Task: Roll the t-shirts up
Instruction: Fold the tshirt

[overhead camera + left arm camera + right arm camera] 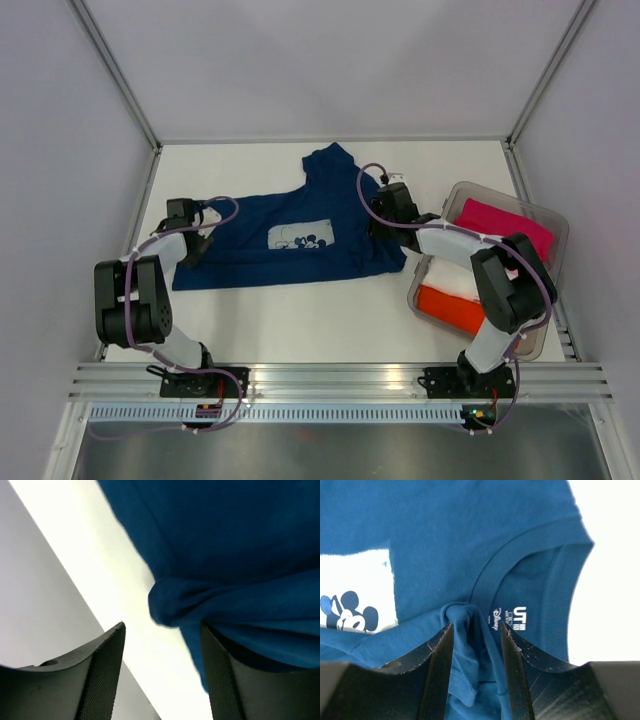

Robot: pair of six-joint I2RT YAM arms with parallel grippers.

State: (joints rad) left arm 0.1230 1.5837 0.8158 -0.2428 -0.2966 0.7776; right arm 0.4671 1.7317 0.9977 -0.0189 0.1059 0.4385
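Navy t-shirt [300, 235] cloth sits loosely tucked between the parted fingers of the right hand [476, 630] at the collar. The left hand [162, 627] is likewise apart at the opposite edge. The shirt lies partly folded on the table [300, 310] — the next move probably calls for fresh grips to fold it. Only the right wrist view shows the neck label — overhead shows the bin [500, 197].

The t-shirt [290, 235] lies partly folded on the table [300, 320]. The left gripper [195, 250] sits at the shirt's left edge. The right gripper [383, 222] sits at its right edge by the neckline, with a fold of the cloth between its fingers. Just right of the shirt stands a bin [556, 222] holding folded t-shirts [500, 225], one at its far end and another at its near end.
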